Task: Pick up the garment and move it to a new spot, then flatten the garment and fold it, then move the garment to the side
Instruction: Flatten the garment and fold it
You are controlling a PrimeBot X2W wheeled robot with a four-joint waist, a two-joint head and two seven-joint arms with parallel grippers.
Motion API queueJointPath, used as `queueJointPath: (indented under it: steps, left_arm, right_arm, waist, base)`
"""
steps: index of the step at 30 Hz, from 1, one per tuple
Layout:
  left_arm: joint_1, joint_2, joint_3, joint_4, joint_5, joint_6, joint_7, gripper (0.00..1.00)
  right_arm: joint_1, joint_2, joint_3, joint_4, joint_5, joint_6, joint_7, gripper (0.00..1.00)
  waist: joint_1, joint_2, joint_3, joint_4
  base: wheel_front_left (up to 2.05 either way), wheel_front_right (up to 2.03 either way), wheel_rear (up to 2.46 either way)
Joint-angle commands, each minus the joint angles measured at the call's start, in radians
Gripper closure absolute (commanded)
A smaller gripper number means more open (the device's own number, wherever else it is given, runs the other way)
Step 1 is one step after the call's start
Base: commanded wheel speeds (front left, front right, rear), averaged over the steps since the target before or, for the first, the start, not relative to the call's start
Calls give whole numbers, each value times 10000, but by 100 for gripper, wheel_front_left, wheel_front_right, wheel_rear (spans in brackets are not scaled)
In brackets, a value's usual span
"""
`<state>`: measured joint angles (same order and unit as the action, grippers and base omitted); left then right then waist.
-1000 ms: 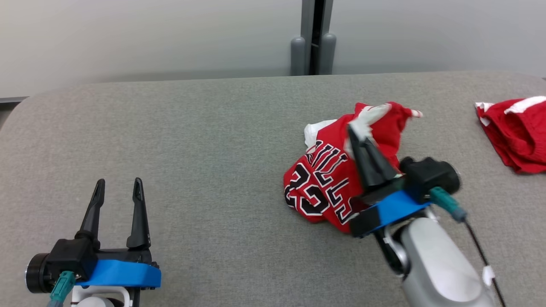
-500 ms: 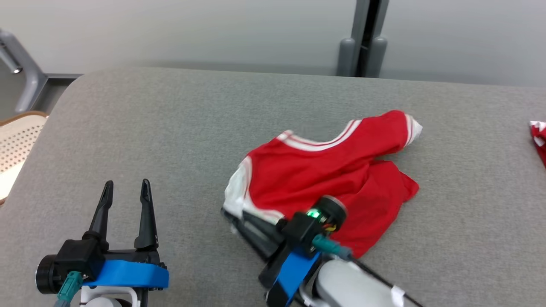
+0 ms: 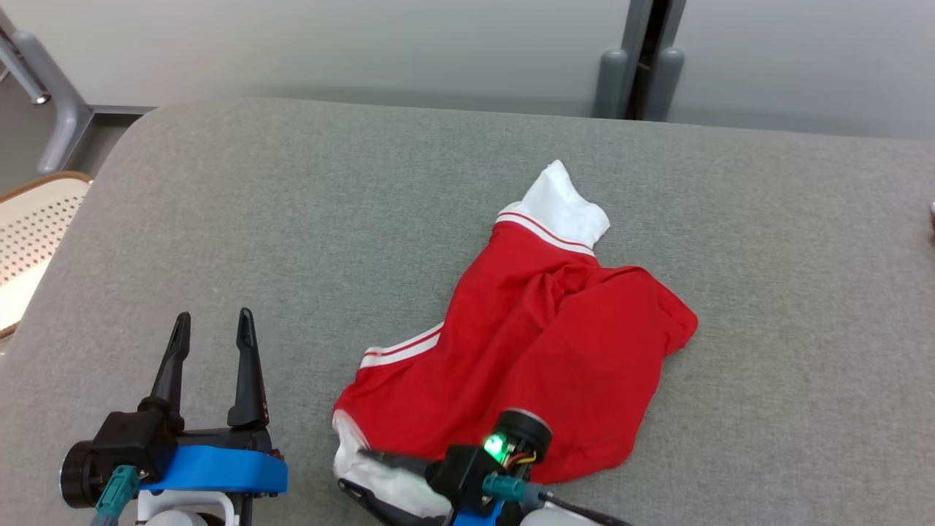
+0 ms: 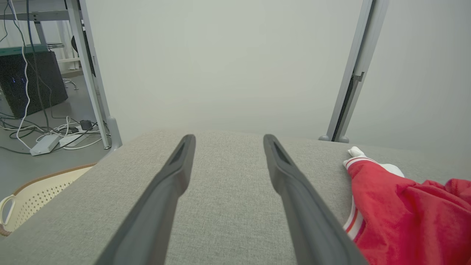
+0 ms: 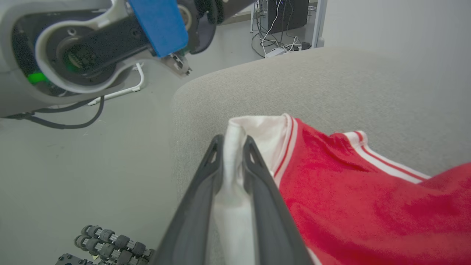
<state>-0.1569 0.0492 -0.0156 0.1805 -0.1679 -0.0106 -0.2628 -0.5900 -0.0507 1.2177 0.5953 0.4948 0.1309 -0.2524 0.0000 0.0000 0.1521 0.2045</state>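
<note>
A red garment [image 3: 540, 351] with white trim lies loosely spread and creased on the grey table [image 3: 292, 219], one white-edged end pointing to the far side. At the near edge my right gripper [image 3: 350, 471] is shut on the garment's white corner. In the right wrist view the white cloth sits pinched between the fingers of that gripper [image 5: 233, 140], and the red garment [image 5: 349, 191] trails off to the right. My left gripper [image 3: 213, 321] hovers open at the lower left, empty, with the garment [image 4: 404, 209] off to its right. The left gripper [image 4: 228, 140] points across bare table.
A cream perforated basket [image 3: 33, 226] stands on the floor off the table's left edge. A sliver of another cloth [image 3: 933, 215] shows at the far right. A grey post [image 3: 643, 66] rises behind the table. A grey metal frame stands beyond the table's rounded corner.
The head camera has shifted. My right gripper has pulled the garment toward the near left, and it now lies stretched out instead of bunched. The left gripper has stayed open.
</note>
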Motion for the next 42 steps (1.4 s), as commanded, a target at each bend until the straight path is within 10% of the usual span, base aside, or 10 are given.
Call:
queueJointPath:
  steps: [1,22,42]
  left_arm:
    - [41,29,56,11,22,45,-26,0]
    - [277,31,479,-247,373,-86,-25,0]
    - [-68,31,-41,-156,-7,19,-25,0]
  right_arm:
    - [-288,7,-243,75,-93,-4,-90,0]
    - [2080,-1164,-8163,-2273,-3167,-4,-122,0]
    - [853,-1459,-8098,-277,-3200,-6,1312,0]
  waist:
    - [0,0,-39,-209]
    - [0,0,-266,-1372]
    - [0,0,276,-611]
  base:
    - [0,0,0]
    - [0,0,0]
    - [0,0,0]
